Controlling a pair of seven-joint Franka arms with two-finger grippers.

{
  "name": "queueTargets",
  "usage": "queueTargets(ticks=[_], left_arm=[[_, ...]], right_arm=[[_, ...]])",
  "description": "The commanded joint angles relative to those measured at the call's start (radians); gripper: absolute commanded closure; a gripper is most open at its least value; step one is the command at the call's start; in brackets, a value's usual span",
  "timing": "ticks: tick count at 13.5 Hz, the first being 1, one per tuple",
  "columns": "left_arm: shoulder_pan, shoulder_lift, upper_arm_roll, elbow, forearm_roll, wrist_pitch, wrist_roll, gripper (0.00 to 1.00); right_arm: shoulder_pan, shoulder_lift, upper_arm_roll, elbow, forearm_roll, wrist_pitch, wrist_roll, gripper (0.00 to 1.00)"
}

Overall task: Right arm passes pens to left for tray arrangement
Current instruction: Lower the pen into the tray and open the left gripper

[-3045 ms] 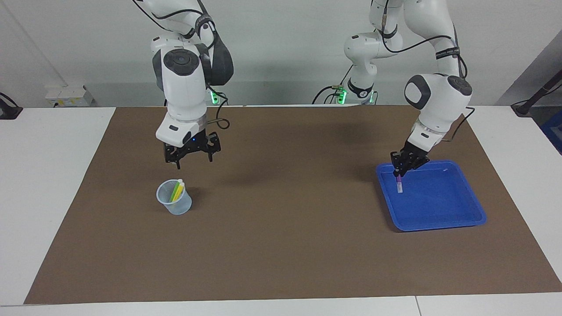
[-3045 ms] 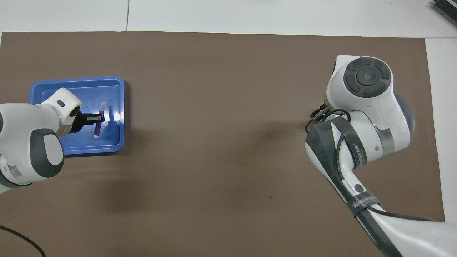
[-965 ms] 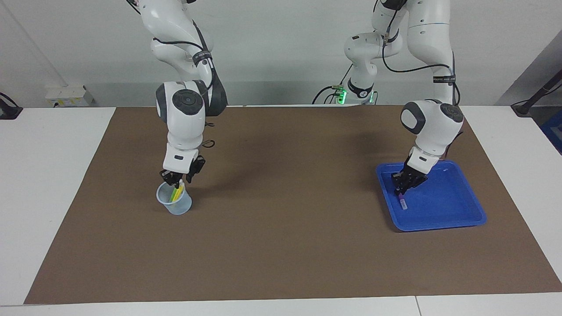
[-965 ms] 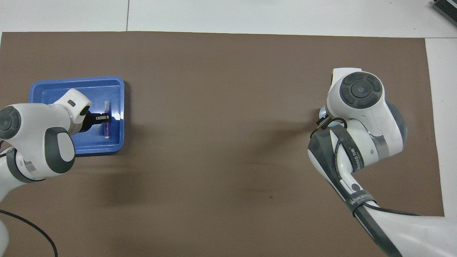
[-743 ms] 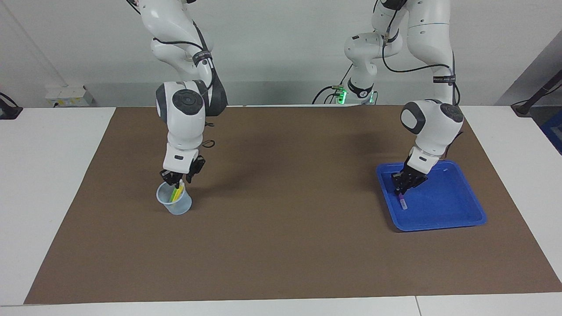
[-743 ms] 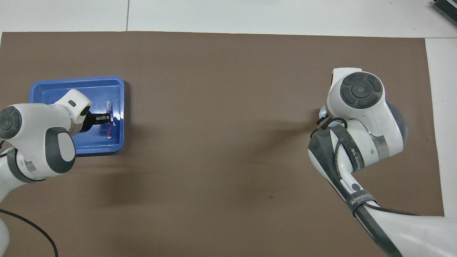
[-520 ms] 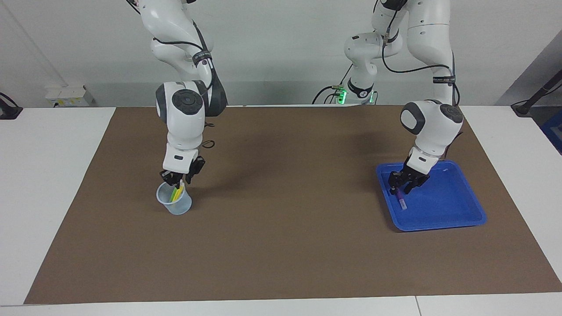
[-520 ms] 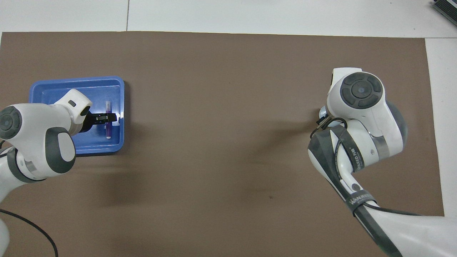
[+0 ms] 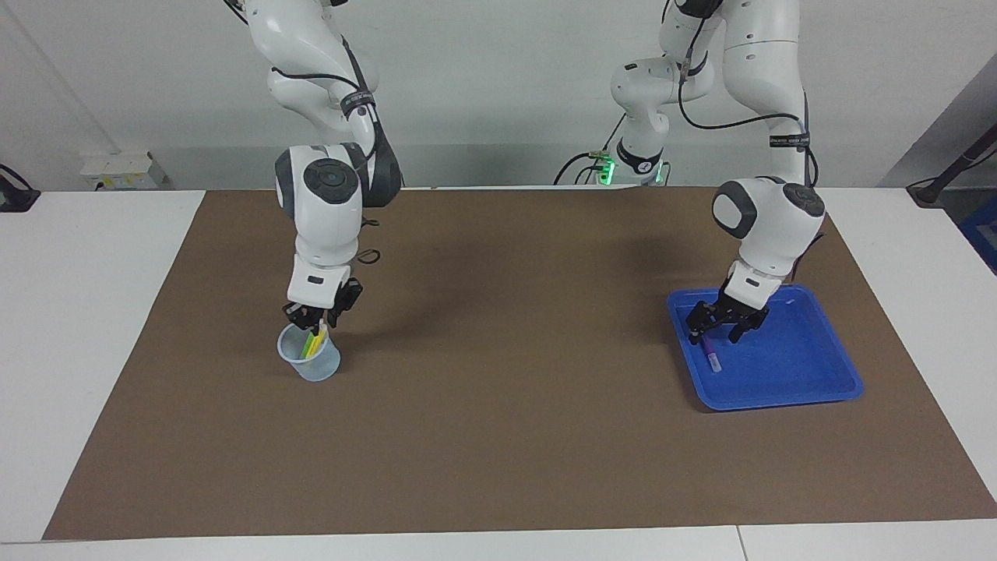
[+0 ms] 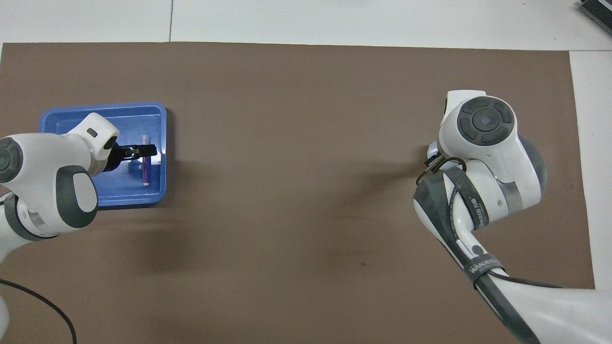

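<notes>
Pens first, facing view: purple pen (image 9: 709, 352) lies flat in the blue tray (image 9: 810, 366), just under the left gripper (image 9: 716, 331), along the tray wall on the side toward the right arm's end. Left gripper's fingers are spread wide apart, straddling the pen's upper end, gripping nothing. Tray sits on the brown mat (image 9: 506, 405) at the left arm's end of the table. Yellow pen (image 9: 316, 340) and green pen (image 9: 309, 344) stand tilted in the translucent cup (image 9: 310, 354) directly below the right gripper (image 9: 313, 318). Right gripper is down at the cup's mouth, at the pens' top ends; its fingers are partly open, not closed on a pen. Cup stands at the right arm's end of the mat.

Overhead view: left gripper (image 10: 139, 152) over the tray (image 10: 62, 117), fingers parted, purple pen (image 10: 145, 165) lying loose below them with its whitish tip toward the robots. Pen lies parallel to the tray rim on the mat-centre side, just beside it. Right arm (image 10: 483, 157) hides its own gripper and most of the cup; only a sliver of cup rim (image 10: 431, 149) shows beside the wrist. Yellow and green pens hidden here.
</notes>
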Motion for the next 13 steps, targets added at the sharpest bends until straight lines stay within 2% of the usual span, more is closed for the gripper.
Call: queueTargets(ticks=[1,9,11,13], left_arm=[[-0.01,-0.006,0.012,0.031,0.01,0.001,-0.006,0.0],[0.013,0.001,0.014,0.126,0.011,-0.028,-0.006,0.0],[0.013,-0.004,0.012,0.161,0.008,-0.158,-0.032,0.01],[0.012,-0.006,0.012,0.219,0.01,-0.336,-0.205,0.01]], right_arm=[[-0.018,-0.01,0.01,-0.019,-0.023,0.03,-0.008,0.67],[-0.03,-0.005,0.01,-0.021,-0.021,0.045,-0.012,0.68],[-0.028,0.0,0.01,-0.018,-0.021,0.044,-0.012,0.69],[-0.027,0.0,0.01,-0.016,-0.021,0.041,-0.009,0.7]])
